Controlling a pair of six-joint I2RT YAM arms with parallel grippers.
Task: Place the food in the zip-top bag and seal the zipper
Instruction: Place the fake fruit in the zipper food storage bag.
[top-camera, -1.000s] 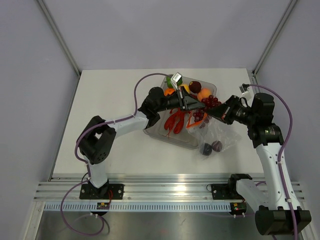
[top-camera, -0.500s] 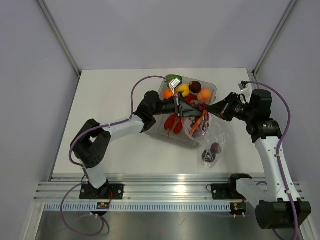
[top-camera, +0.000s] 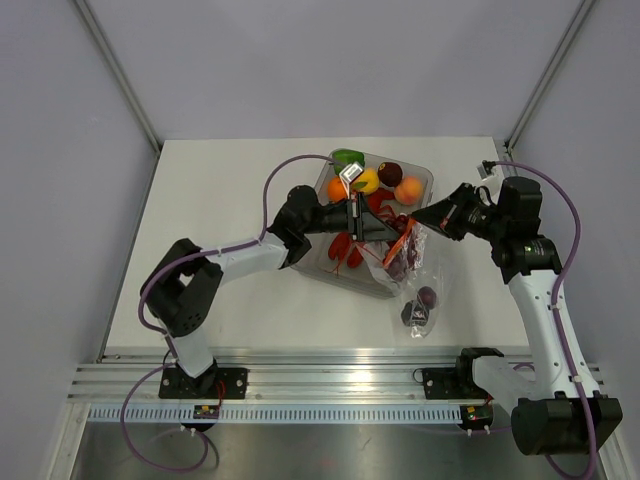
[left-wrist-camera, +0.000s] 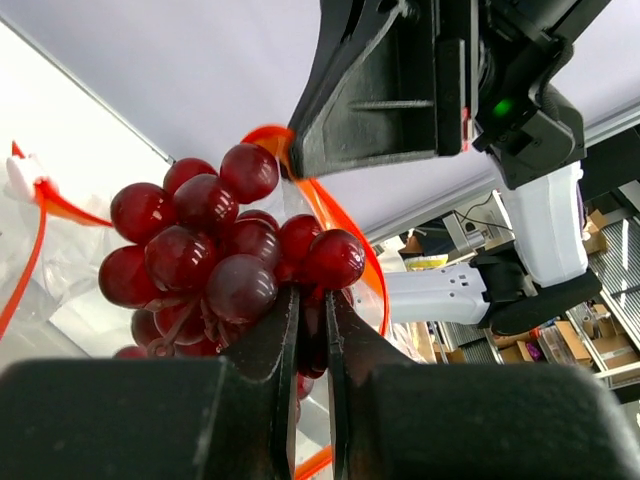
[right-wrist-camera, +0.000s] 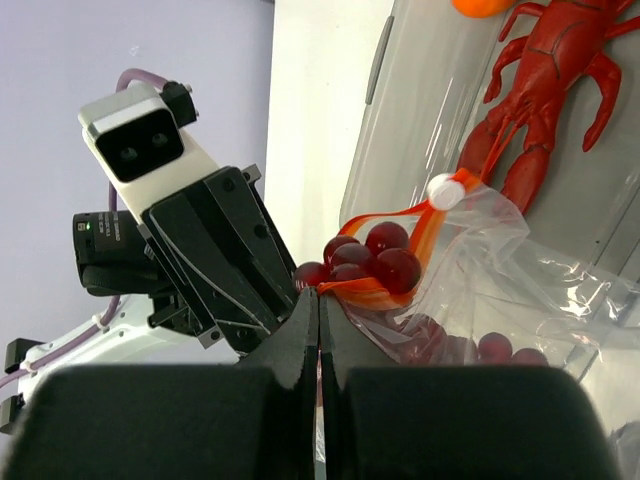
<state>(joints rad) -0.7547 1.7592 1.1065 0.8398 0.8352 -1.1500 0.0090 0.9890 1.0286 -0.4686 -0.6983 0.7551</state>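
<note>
My left gripper (top-camera: 388, 229) is shut on the stem of the purple grapes (left-wrist-camera: 210, 250), seen between its fingertips in the left wrist view (left-wrist-camera: 312, 312). It holds them at the open mouth of the zip-top bag (top-camera: 420, 275). My right gripper (top-camera: 420, 221) is shut on the bag's edge at the red-orange zipper (right-wrist-camera: 385, 288) and holds the mouth up, seen in the right wrist view (right-wrist-camera: 318, 300). The grapes (right-wrist-camera: 368, 255) sit partly inside the zipper loop (left-wrist-camera: 335, 215). Two dark plums (top-camera: 420, 305) lie at the bag's bottom. The red lobster (top-camera: 345, 250) lies in the tray.
The clear-grey tray (top-camera: 425, 178) holds an orange (top-camera: 337, 186), a yellow fruit (top-camera: 367, 181), a dark plum (top-camera: 390, 173) and a peach (top-camera: 408, 190). A green pepper (top-camera: 347, 156) sits at its far rim. The bag hangs just right of the tray's near edge.
My right gripper still holds the bag's mouth up, and the bag hangs with the plums at its bottom. My left gripper has moved the grapes nearer, into the bag's mouth.
</note>
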